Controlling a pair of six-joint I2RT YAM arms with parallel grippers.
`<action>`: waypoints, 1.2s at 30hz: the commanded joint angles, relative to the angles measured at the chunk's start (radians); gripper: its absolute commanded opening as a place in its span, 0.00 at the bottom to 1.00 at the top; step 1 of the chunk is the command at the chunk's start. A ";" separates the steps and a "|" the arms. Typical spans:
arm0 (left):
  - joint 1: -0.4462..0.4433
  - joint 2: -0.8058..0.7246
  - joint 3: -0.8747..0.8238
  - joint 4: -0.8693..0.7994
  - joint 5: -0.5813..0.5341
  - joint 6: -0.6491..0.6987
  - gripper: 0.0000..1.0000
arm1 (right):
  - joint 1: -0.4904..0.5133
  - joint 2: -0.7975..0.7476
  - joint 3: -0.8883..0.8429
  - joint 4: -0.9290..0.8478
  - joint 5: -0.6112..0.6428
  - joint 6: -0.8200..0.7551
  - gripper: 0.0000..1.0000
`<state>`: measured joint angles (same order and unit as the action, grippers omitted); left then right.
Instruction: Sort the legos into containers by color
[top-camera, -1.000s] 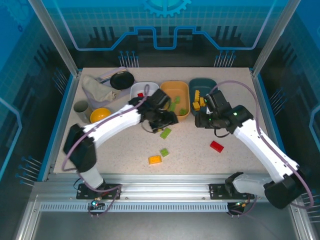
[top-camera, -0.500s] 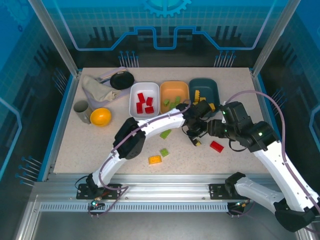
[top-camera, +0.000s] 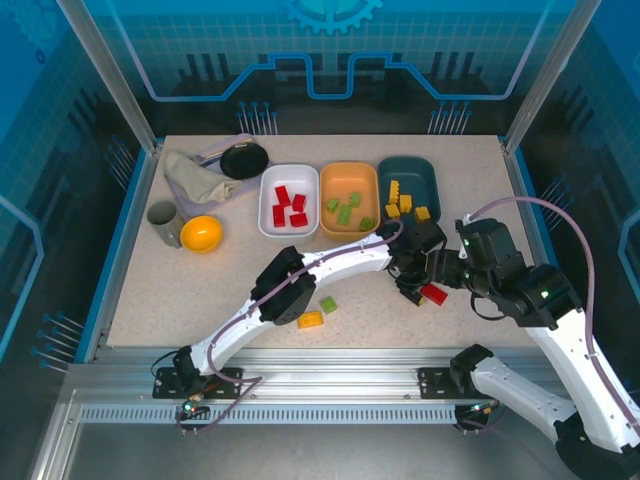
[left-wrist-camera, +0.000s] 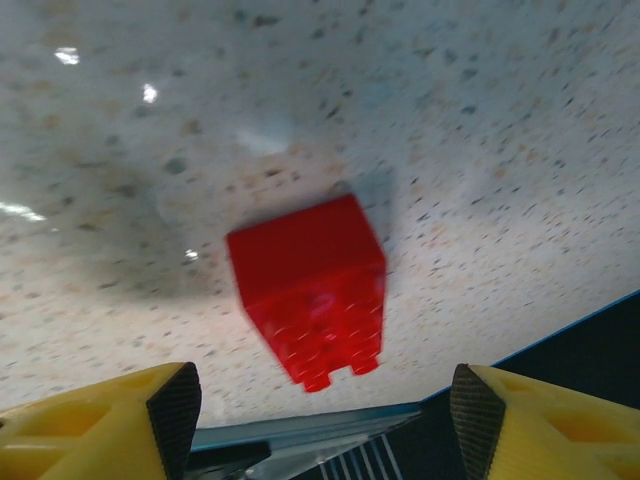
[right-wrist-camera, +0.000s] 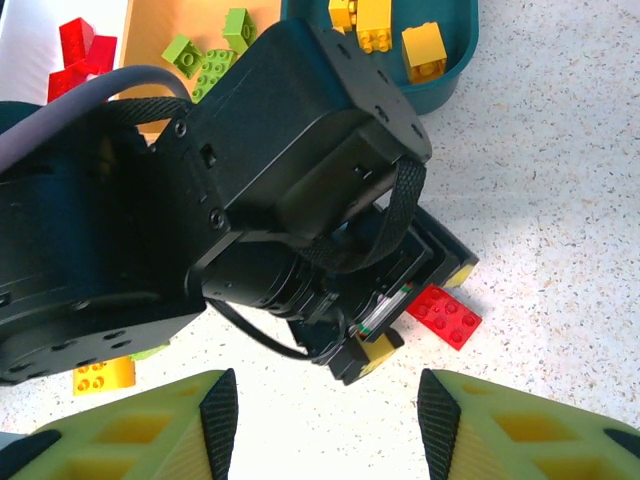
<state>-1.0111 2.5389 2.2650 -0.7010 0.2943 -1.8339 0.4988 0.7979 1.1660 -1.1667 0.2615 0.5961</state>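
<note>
Top external view showed the sort well advanced: the white tray held several red bricks, the orange tray held green bricks, and the teal tray held yellow bricks, each colour in its own tray. At least three pieces lay loose on the table: a red brick near the right side, and a green brick with a yellow-orange brick just beside it nearer the front. The left gripper reached far across to the red brick, and the right gripper sat close behind it. Left wrist view, somewhat blurred, showed that red brick lying flat on the table between the two yellow fingertips, the jaws standing well apart on either side and touching nothing, so no grasp had been made. Right wrist view showed its own jaws spread apart and empty above the table, looking onto the left arm's wrist, with the red brick just beyond it and the filled teal tray farther off. Judging from this, most of the job was done; the red piece looked next for the white tray, then the green and yellow-orange ones, and whether another brick lay hidden under the left arm could not be told.
</note>
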 joint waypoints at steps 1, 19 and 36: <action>-0.007 0.041 0.068 -0.030 -0.032 -0.087 0.71 | 0.007 -0.013 -0.017 -0.021 0.001 0.016 0.53; -0.038 0.154 0.198 -0.183 -0.095 -0.214 0.52 | 0.006 -0.063 -0.049 -0.027 -0.010 0.034 0.53; 0.028 -0.060 0.108 -0.225 -0.275 0.034 0.27 | 0.006 -0.083 -0.022 0.018 -0.051 -0.014 0.53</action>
<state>-1.0286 2.6251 2.4287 -0.8539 0.1173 -1.9186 0.4988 0.7319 1.1255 -1.1736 0.2466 0.6075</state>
